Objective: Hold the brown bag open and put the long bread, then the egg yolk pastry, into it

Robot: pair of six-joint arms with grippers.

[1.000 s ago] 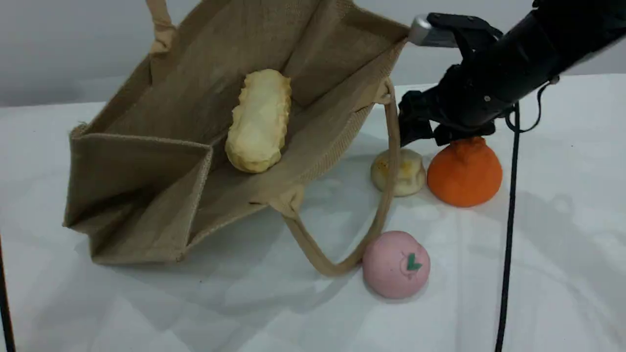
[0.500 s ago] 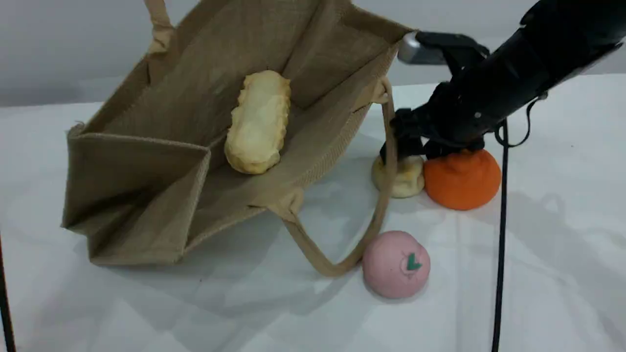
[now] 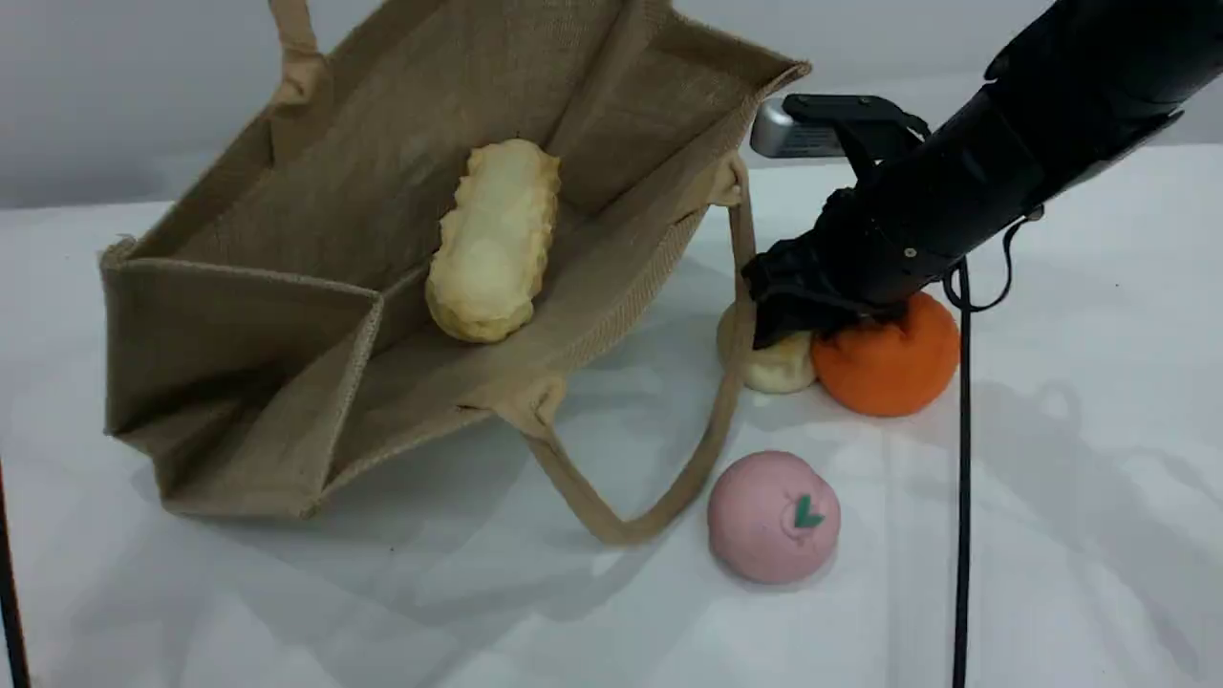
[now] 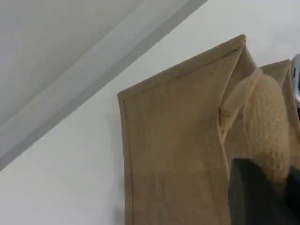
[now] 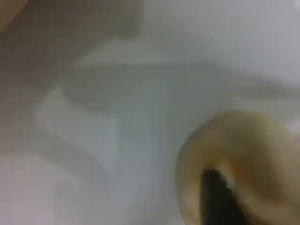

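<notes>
The brown bag (image 3: 315,287) lies tilted with its mouth wide open. Its upper handle (image 3: 291,48) runs up out of the scene view. In the left wrist view my left gripper (image 4: 257,190) is shut on that beige handle (image 4: 267,117). The long bread (image 3: 492,244) rests inside the bag, pale side up. To the right of the bag, my right gripper (image 3: 785,325) is down on the egg yolk pastry (image 3: 776,368) and closed on it. In the right wrist view one dark fingertip (image 5: 216,197) presses into the soft pastry (image 5: 243,150).
An orange pear-shaped toy (image 3: 889,358) touches the pastry's right side, under the right arm. A pink ball (image 3: 774,516) lies nearer the front. The bag's lower handle (image 3: 659,511) loops on the table just left of the pastry and the ball. A black cable (image 3: 960,478) hangs at the right.
My right gripper came down and to the left onto the egg yolk pastry and closed on it. The bag shifted slightly left. The left gripper stayed shut.
</notes>
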